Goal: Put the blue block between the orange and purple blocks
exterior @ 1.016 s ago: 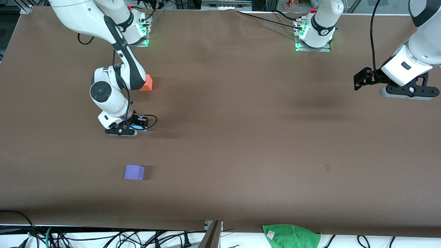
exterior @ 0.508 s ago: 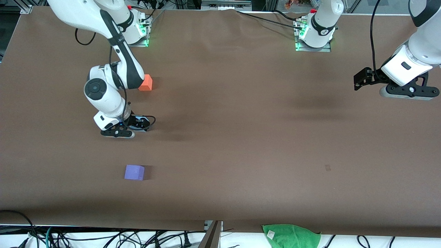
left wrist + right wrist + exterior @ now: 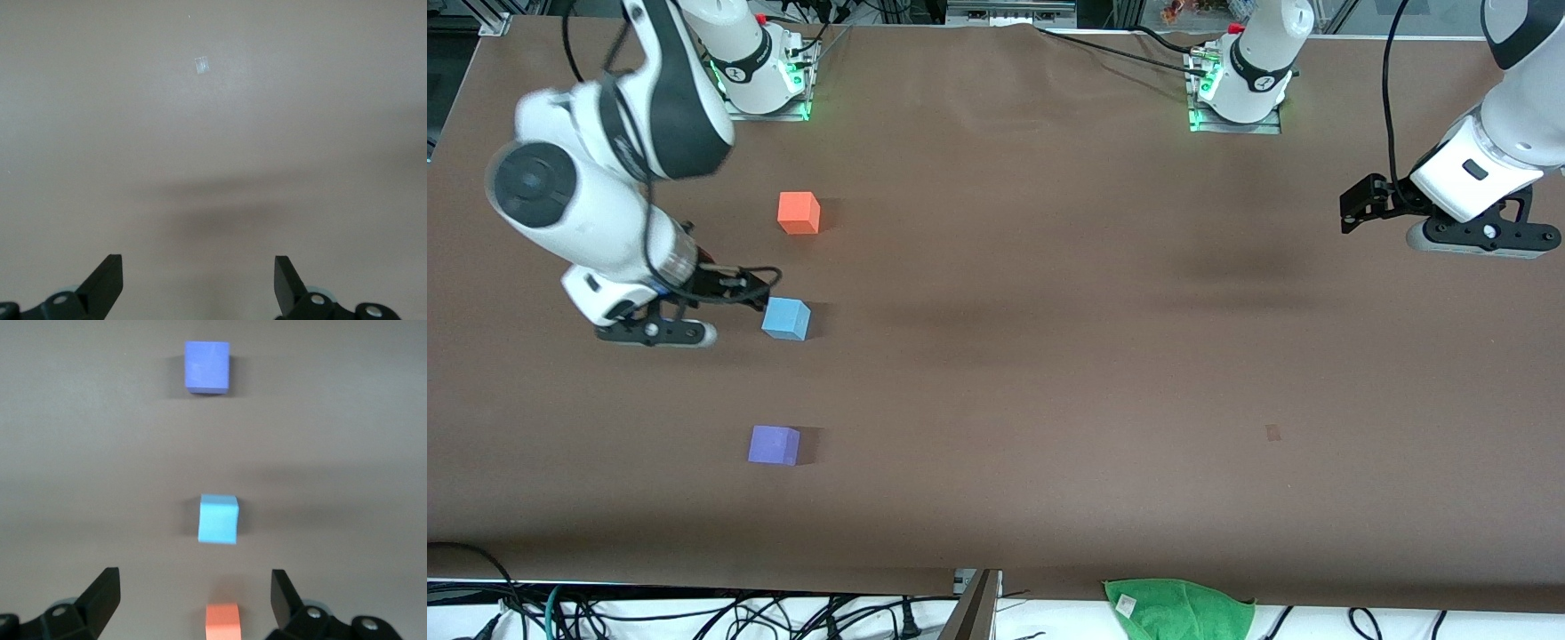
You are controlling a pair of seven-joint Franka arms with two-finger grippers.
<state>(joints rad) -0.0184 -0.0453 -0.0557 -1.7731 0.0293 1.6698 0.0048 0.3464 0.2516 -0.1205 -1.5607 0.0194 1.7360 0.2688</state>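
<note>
Brown table (image 3: 1049,356) fills the front view; cables and a green cloth (image 3: 1178,607) along its lower edge. Arm bases at the top edge.

Three cubes in a column in the left third of the front view, well apart. Orange block (image 3: 799,212) uppermost, blue block (image 3: 786,318) in the middle, purple block (image 3: 774,444) lowest, nearest the front camera. Blue block rests flat on the table between the other two, touching neither. Right wrist view shows the same line: purple (image 3: 207,366), blue (image 3: 218,518), orange (image 3: 222,622).

Right gripper (image 3: 656,332) at mid-left of the front view, raised over bare table toward the right arm's end, beside the blue block and clear of it. Fingers (image 3: 103,591) apart, nothing between them.

Left gripper (image 3: 1476,236) at the right edge of the front view, waiting over bare table at the left arm's end. Fingers (image 3: 107,280) apart, empty. A small pale mark (image 3: 202,65) on the table in the upper part of the left wrist view.
</note>
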